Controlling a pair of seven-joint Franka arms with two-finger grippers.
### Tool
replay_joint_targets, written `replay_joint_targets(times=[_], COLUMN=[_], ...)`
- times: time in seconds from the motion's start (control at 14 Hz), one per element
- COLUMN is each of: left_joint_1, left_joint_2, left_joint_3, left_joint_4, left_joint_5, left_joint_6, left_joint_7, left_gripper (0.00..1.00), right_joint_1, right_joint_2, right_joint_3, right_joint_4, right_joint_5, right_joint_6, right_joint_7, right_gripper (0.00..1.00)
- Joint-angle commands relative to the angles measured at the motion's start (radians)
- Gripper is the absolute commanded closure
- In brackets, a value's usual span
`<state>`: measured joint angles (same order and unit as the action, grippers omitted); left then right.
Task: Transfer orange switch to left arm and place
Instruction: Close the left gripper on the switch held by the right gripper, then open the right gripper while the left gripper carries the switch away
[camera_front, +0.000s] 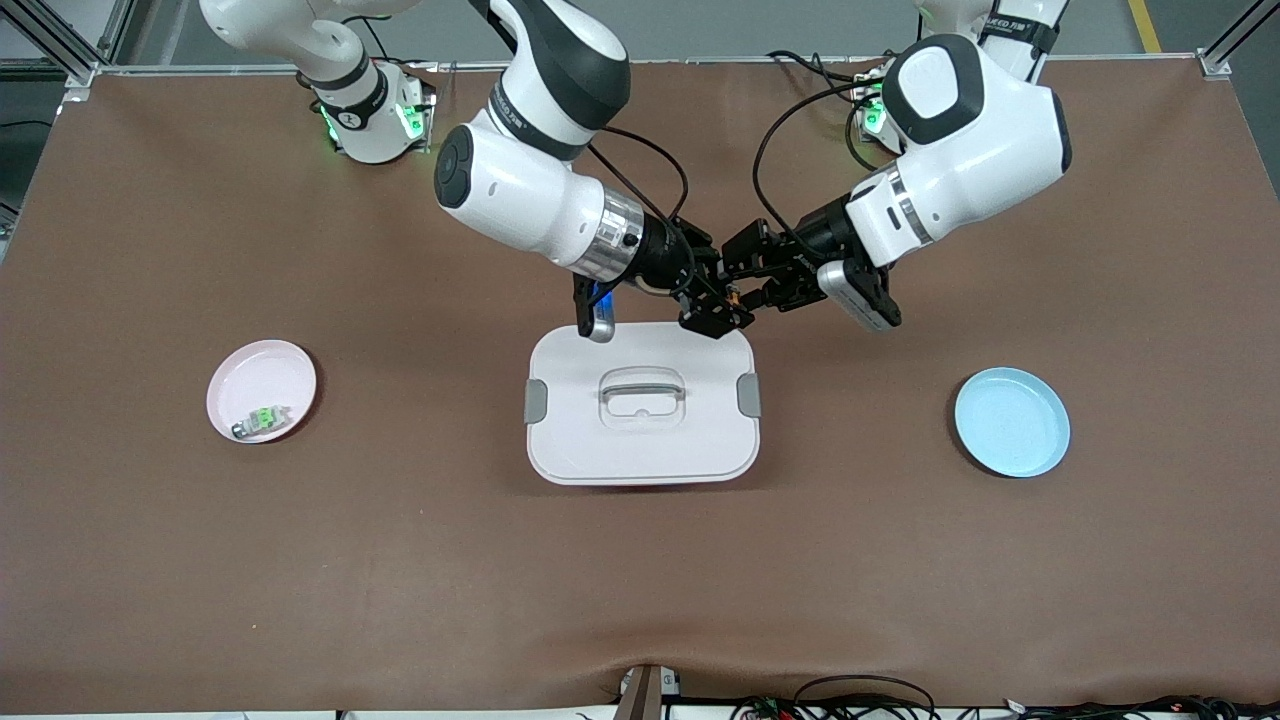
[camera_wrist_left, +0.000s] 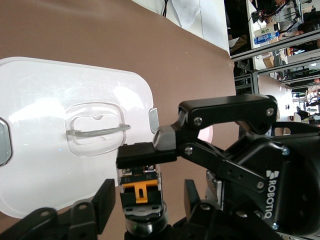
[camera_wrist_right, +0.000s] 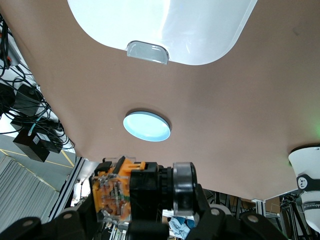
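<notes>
- The two pincers are meeting in mid-air at the centre of the front view, just above the upper edge of the box (camera_front: 641, 402), so the handover is happening over the obstacle rather than around it.
- The right pincer (camera_front: 712, 312), coming from the arm based at upper left, is clamped on the switch (camera_front: 734, 298), holding it clear of the lid.
- In the left wrist view the switch (camera_wrist_left: 141, 191) is showing at lower centre, its orange face turned toward that camera, presented for the other arm to take.
- The left pincer (camera_front: 752, 283), coming from the arm at upper right, is sitting right against the switch; its fingers (camera_wrist_left: 104, 200) are standing apart on either side of the part, not yet gripping it by the look of it.
- The blue plate (camera_front: 1012, 422) is lying at right of the frame, bare, probably the drop-off.
- The pink plate (camera_front: 262, 390) at left is keeping the green part (camera_front: 263, 419), which is not wanted.
- The box is sitting mid-bench between the plates, which is why the part is travelling high.
</notes>
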<state>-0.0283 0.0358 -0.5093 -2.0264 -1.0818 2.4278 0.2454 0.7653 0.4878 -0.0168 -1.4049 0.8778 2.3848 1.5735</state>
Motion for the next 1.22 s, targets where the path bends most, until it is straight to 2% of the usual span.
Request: replay_joint_targets(times=[0.0,0.5,0.79,0.86,1.07,1.15], left_joint_1=[0.002,0.001,0.002,0.002,0.005,0.007], left_joint_2=[0.004,0.009,0.009,0.009,0.009,0.010], left_joint_3=[-0.012,-0.012,-0.011,-0.011,-0.011,-0.011], left_joint_4=[-0.005,0.002,0.009,0.011,0.011,0.012], left_joint_5=[-0.029,-0.020,-0.012,-0.010,-0.003,0.013], left_joint_6=[0.025,0.025,0.025,0.025,0.025,0.025], left_joint_7=[0.025,0.025,0.026,0.026,0.025,0.025], left_gripper=[0.49,0.99,1.00,1.00,1.00,1.00], right_joint_1=[0.012,0.012,0.009,0.009,0.003,0.002], right_joint_2=[0.021,0.022,0.022,0.020,0.017,0.014], right_joint_3=[-0.009,-0.009,-0.009,-0.009,-0.011,-0.011], right_joint_4=[0.027,0.027,0.029,0.029,0.030,0.030], right_joint_5=[0.004,0.006,0.006,0.006,0.006,0.006], right_joint_6=[0.002,0.002,0.000,-0.003,-0.009,-0.009], right_joint_7=[0.000,0.000,0.002,0.003,0.003,0.003], right_gripper=[0.48,0.47,0.41,0.36,0.00,0.00])
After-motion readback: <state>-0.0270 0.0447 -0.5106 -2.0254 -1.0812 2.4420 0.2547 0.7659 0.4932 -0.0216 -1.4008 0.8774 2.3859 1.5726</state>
